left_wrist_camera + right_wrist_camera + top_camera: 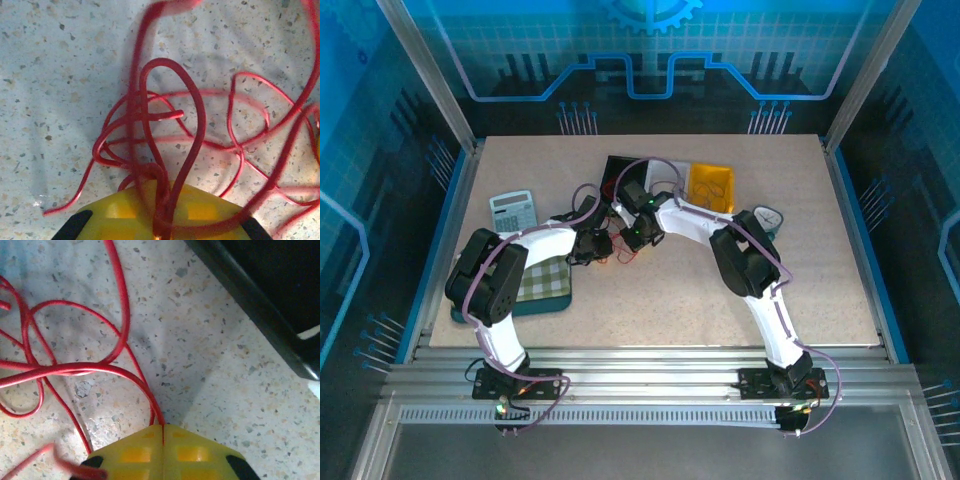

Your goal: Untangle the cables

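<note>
The cables (616, 247) are a small tangle of thin red wire lying on the speckled table between my two grippers. In the left wrist view the red loops (170, 125) spread over the table and several strands run into my left gripper (162, 220), whose yellow jaws are slightly open around them. In the right wrist view the red cables (75, 370) curve in from the left and one strand ends pinched in the seam of my right gripper (163, 432), which is shut on it. From above, my left gripper (597, 243) and right gripper (632, 236) sit close together over the tangle.
A black tray (620, 172) and a yellow bin (711, 186) stand behind the grippers; the tray's dark edge (260, 310) crosses the right wrist view. A calculator (512, 210) and a checked cloth on a teal mat (542, 280) lie at the left.
</note>
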Robot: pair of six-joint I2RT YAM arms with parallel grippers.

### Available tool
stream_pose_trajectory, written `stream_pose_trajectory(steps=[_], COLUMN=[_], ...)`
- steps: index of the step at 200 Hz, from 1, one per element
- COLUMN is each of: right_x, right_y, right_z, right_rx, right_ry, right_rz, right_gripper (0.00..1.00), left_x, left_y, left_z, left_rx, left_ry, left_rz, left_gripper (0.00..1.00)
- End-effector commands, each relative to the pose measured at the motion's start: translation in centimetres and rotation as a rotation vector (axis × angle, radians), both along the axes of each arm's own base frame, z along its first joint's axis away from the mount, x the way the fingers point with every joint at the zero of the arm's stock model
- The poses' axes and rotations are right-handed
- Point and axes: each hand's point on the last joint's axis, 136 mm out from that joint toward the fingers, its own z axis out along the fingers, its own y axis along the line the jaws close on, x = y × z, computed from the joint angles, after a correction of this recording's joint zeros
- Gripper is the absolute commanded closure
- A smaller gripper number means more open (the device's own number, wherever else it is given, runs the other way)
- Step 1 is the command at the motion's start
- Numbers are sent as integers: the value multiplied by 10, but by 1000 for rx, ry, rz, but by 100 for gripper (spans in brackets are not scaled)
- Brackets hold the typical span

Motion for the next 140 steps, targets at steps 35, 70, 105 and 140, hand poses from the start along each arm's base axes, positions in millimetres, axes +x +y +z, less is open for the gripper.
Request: stream_pose_trajectory(steps=[35,70,105,140], right_x=[0,3,-11,-19], right_y=[-68,-124,-187,-213], right_z=[-7,5,4,6], right_rx=[-28,24,103,161], right_ry=[28,3,19,6], right_rz=[-201,-419,-676,-798], right_gripper=[100,100,100,100], left_x=[-5,-6,-8,-8], left_y=[15,23,29,31], left_z=[-8,-11,-17,-19], left_rx=[48,69,77,91], left_ry=[48,66,89,95], left_rz=[53,91,118,132], left_gripper=[86,86,85,86])
